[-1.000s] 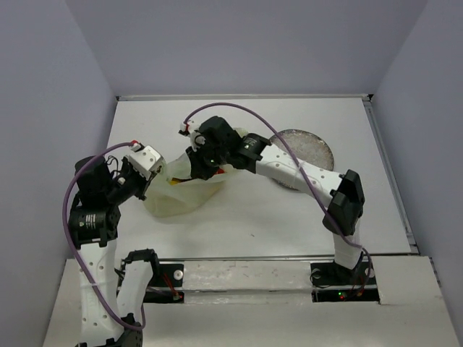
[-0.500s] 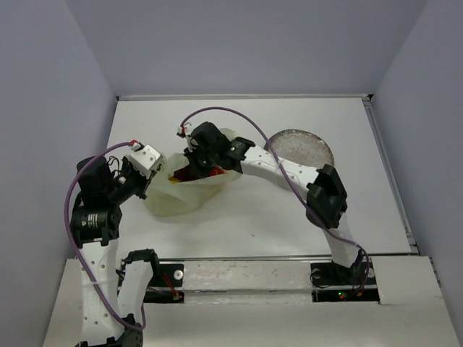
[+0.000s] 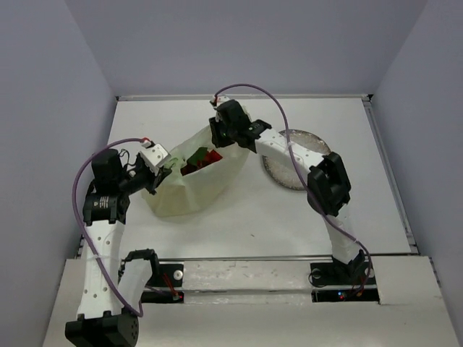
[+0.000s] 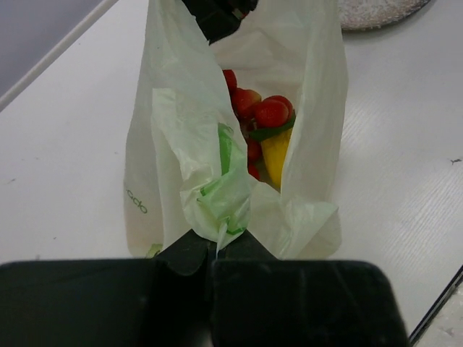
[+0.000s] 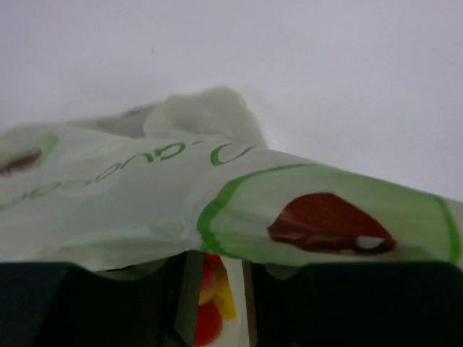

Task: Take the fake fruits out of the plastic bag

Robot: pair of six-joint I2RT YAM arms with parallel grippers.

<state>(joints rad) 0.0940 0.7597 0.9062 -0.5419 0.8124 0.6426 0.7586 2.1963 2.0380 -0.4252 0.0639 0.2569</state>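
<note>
Plastic bag (image 3: 189,189) held open at one end.
L gripper (image 3: 166,174) clamps rim at 8 o'clock, R gripper (image 3: 217,138) is open at 1; fake fruits (image 4: 266,116) inside.

plastic bag (image 4: 173,108) | green print "eco" | other lettering unreadable

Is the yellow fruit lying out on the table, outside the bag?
No, the yellow fruit sits inside the plastic bag, just below the red berries, seen through its open mouth.

Top view overhead, far; wrist views close; share plastic bag (image 3: 194,191).
</note>
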